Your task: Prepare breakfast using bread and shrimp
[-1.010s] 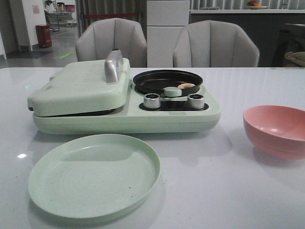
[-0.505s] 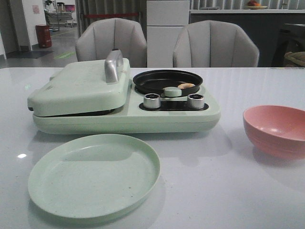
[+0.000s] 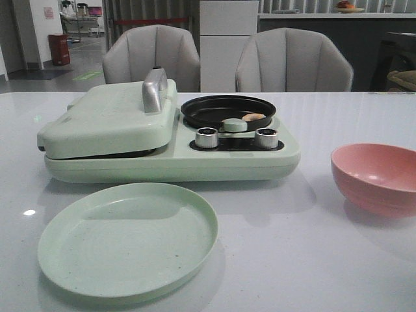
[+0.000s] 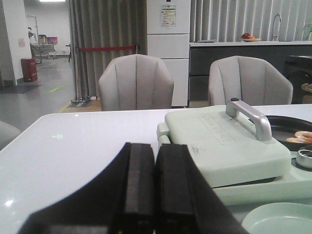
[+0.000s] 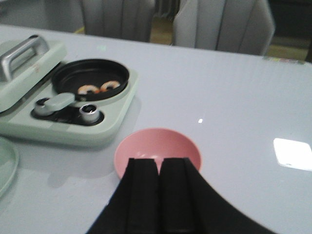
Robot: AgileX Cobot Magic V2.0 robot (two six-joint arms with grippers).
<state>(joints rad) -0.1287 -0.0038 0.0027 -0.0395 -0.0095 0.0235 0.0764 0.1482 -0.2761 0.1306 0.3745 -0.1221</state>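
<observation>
Two curled orange-pink shrimp [image 5: 88, 89] lie in the round black pan [image 5: 68, 78] on the right half of the pale-green breakfast maker [image 3: 169, 166]. One shrimp [image 3: 253, 117] shows in the front view and two in the left wrist view [image 4: 302, 136]. No bread is in view. The maker's lid [image 3: 110, 114] with a silver handle [image 3: 154, 91] is closed. My left gripper [image 4: 155, 151] is shut and empty, well above the table left of the maker. My right gripper [image 5: 159, 163] is shut and empty, near the pink bowl [image 5: 146, 144]. Neither gripper shows in the front view.
A pale-green plate [image 3: 127, 240] lies in front of the maker. The pink bowl [image 3: 377, 175] stands at the right. The pan's pale-green handle [image 3: 234, 124] and two silver dials [image 3: 207, 137] sit at the maker's front. Two grey chairs [image 3: 153, 55] stand behind the table.
</observation>
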